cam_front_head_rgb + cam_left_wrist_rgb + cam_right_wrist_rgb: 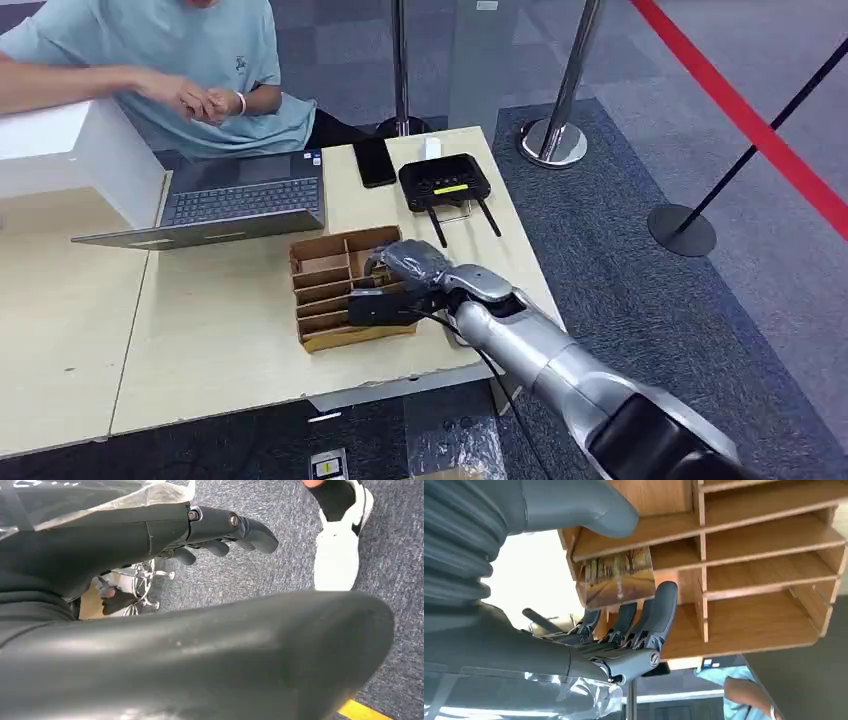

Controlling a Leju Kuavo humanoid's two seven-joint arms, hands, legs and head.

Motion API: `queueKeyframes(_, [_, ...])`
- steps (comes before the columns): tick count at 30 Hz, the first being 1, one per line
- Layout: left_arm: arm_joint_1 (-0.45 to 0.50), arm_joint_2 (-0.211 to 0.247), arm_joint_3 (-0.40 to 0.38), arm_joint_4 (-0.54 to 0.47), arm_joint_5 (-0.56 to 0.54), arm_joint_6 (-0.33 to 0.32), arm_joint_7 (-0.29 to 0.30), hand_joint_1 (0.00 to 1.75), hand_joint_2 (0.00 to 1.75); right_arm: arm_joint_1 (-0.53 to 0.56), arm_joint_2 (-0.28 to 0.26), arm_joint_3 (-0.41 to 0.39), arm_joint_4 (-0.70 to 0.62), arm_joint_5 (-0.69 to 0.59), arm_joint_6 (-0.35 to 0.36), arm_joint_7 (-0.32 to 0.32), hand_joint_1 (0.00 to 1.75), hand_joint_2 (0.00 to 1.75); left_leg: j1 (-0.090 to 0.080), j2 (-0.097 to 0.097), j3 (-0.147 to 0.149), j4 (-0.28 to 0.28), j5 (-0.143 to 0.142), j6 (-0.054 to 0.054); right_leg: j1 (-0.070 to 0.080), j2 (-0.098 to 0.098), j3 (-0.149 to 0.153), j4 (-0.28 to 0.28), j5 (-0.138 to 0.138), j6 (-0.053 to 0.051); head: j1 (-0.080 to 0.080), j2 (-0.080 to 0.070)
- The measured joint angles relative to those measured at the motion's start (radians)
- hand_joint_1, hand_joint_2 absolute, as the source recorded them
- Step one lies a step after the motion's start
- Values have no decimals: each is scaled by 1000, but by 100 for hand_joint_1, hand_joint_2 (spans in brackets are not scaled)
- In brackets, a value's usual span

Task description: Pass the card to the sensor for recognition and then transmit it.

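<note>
A card (616, 577) printed with a tree-lined road stands in a slot of the wooden card holder (325, 285) on the table (220, 350). My right hand (400, 285) reaches into the holder from its right side. Its dark fingers (659, 607) lie against the card's face. The thumb (574, 507) rests over the divider beside the card, apart from it. The black remote controller (447, 186), with two antennas and a yellow label, sits behind the holder. My left hand (225, 532) hangs over the carpet, fingers loosely bent and holding nothing.
A person sits across the table behind an open laptop (240, 200). A black phone (374, 161) lies left of the remote controller, and a white box (70, 150) stands at far left. Stanchion posts (555, 140) and a red belt stand on the carpet at right.
</note>
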Motion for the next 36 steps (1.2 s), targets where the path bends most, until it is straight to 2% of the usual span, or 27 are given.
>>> queueKeyframes(21, [0,-1,0,0,0,0,0,0,0,-16,3,-3,-25,-3,15,11,75,175,0,0,0,0,0,0,0,0,0,0,0,0,0,0])
queueKeyframes(24, [0,-1,0,0,-1,0,-1,0,0,-18,3,-4,-25,-8,15,11,87,175,0,0,0,0,0,0,0,0,0,0,0,0,0,0])
queueKeyframes(30, [0,-2,0,0,-6,-5,0,0,0,-22,4,-5,-24,-12,17,7,79,175,0,0,0,0,0,0,0,0,0,0,0,0,0,0])
queueKeyframes(34, [0,-3,0,0,-10,-9,0,0,0,-32,12,-5,-8,-16,15,-10,82,175,0,0,0,0,0,0,0,0,0,0,0,0,0,0])
queueKeyframes(36, [0,-3,0,0,-11,-9,0,0,0,-36,18,-5,2,-17,14,-17,77,175,0,0,0,0,0,0,0,0,0,0,0,0,0,0])
